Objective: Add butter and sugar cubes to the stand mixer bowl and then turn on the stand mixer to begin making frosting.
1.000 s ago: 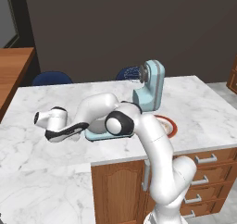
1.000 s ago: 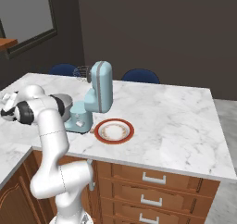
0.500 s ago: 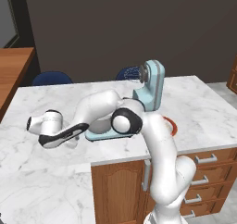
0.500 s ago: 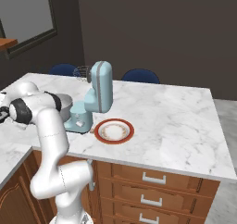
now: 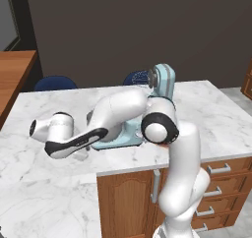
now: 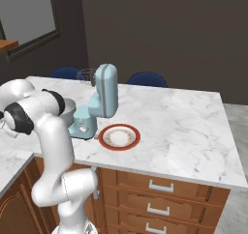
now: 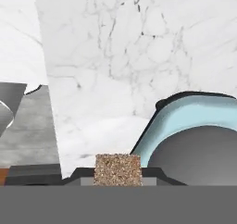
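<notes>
Fingers [image 7: 117,180] clamping sugar cube [image 7: 117,169], travelling right toward stand mixer [image 5: 158,87] since earlier frame, now hovering beside stand mixer bowl [image 7: 203,154] over tabletop [image 7: 120,56].

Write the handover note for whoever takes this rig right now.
Gripper: shut on a sugar cube, beside the mixer.
Bowl: on the mixer base, close to the right in the hand view; its inside can't be seen.
Plate: bare, next to the mixer.
Mixer head is tilted up.
Left: drop this cube in the bowl, check for the butter, switch the mixer on.
</notes>
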Controlling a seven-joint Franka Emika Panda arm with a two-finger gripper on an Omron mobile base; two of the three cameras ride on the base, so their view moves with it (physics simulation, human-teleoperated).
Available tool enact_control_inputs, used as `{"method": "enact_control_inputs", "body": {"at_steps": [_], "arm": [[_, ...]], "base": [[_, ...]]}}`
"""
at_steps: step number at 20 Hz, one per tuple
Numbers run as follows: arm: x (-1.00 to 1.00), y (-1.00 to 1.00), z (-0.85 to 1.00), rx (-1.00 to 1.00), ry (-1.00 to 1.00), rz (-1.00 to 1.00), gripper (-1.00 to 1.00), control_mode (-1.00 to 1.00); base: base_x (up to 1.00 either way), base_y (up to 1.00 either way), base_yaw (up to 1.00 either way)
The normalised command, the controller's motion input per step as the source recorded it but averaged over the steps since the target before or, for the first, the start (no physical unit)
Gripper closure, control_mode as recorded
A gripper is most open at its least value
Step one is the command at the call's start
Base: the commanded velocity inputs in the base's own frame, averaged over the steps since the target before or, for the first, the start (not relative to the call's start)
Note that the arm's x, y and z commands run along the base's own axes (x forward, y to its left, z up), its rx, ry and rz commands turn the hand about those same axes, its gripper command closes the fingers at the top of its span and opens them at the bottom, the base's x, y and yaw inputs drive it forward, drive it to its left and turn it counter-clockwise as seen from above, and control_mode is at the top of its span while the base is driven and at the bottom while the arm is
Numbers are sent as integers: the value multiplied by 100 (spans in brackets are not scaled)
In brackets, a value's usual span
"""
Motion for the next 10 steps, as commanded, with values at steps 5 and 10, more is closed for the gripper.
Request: {"method": "enact_control_inputs", "body": {"at_steps": [5, 10], "arm": [[-73, -57, 62, 17, -1, 0, 100, -100], [-26, -53, 85, 20, 0, 0, 100, -100]], "base": [[0, 0, 0], [0, 0, 0]]}}
